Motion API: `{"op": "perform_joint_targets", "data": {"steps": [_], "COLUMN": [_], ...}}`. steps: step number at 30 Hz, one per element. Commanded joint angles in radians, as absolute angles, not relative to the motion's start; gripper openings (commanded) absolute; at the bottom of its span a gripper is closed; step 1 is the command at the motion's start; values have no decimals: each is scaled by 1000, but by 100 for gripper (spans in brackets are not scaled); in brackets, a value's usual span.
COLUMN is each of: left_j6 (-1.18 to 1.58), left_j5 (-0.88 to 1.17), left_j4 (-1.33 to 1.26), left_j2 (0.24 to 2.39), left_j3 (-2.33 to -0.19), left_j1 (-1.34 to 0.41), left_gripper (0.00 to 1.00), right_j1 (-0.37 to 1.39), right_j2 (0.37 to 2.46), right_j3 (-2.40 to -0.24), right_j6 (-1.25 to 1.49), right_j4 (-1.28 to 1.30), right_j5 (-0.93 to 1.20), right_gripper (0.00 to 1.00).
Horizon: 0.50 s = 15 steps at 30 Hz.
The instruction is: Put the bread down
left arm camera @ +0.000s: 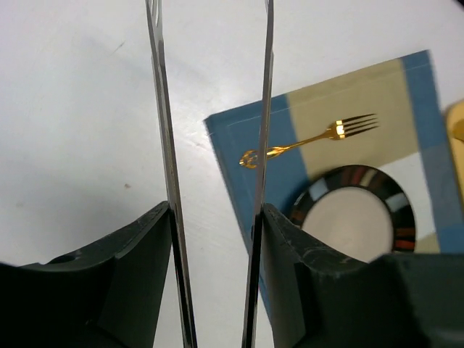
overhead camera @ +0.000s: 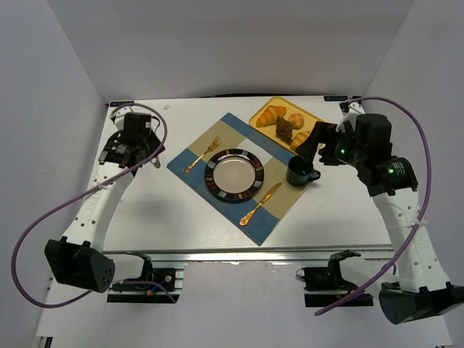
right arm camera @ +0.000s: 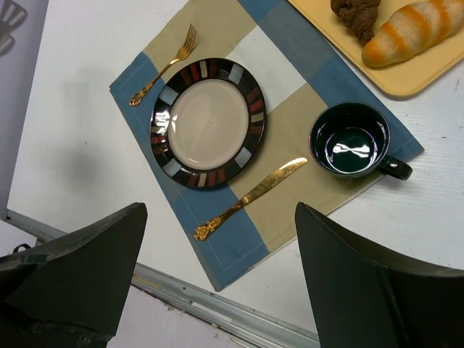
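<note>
**Above the worktop, the left claw and the right claw are hanging released; the bread is lying on its tray**

In the left wrist view, the left claw's two thin fingers are running up the middle of the frame. They are standing parted, with only worktop, a placemat corner and the end of a fork's handle showing in the gap. The blue and tan placemat is spreading to the right, carrying a gold fork and, at the lower right, a dark-rimmed plate.

In the right wrist view, the right claw's dark fingers are filling the lower corners, spread wide and gripping nothing. Between them a gold knife is lying just beside the plate, and a dark cup is sitting at the centre right.

At the upper right of that frame, and of the top view, the yellow tray is resting on the worktop. The bread is lying in it: pale striped rolls with a brown piece just beside them. In the top view the left claw is hanging at the left, well apart from the tray, and the right claw is hovering near the cup.
</note>
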<state>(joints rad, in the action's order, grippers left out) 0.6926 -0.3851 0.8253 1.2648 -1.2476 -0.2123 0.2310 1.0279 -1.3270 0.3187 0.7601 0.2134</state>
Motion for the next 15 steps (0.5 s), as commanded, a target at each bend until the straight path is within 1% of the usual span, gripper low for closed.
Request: {"op": "perform_joint_targets", "data": {"steps": [1, 3, 5, 6, 8, 9, 10, 11, 12, 13, 15], "left_j6": [574, 522, 482, 438, 398, 359, 342, 322, 280, 259, 200], "left_j5": [-298, -267, -204, -177, -135, -112, -77, -52, -26, -6, 67], "left_j4": [888, 845, 801, 792, 788, 785, 796, 801, 805, 825, 842], "left_j2": [1290, 1324, 1359, 1420, 1494, 1575, 1621, 1665, 1713, 1808, 1902], "left_j3": [-1347, -1412, -1460, -1526, -1609, -1697, -1753, -1810, -1926, -1990, -2110], "left_j1": [-230, -256, -278, -303, -342, -380, -400, -419, -458, -475, -514], "left_gripper": [59, 58, 54, 54, 52, 52, 52, 52, 52, 52, 52], "right_j1": [232, 230, 230, 230, 232, 230, 232, 230, 232, 230, 232], "right_j2": [1043, 1051, 1065, 1065, 1052, 1037, 1031, 1026, 1022, 1022, 1029], "right_j3": [-1356, -1370, -1393, -1416, -1427, -1431, -1436, -1445, -1468, -1479, -1505], "right_j6": [359, 365, 368, 374, 396, 420, 429, 431, 437, 446, 453], "right_j4": [657, 644, 653, 658, 666, 663, 663, 667, 672, 676, 692], "right_j5": [233, 236, 200, 177, 54, 14, -74, -109, -139, -202, -253], "right_gripper": [89, 89, 89, 89, 89, 89, 89, 89, 89, 89, 89]}}
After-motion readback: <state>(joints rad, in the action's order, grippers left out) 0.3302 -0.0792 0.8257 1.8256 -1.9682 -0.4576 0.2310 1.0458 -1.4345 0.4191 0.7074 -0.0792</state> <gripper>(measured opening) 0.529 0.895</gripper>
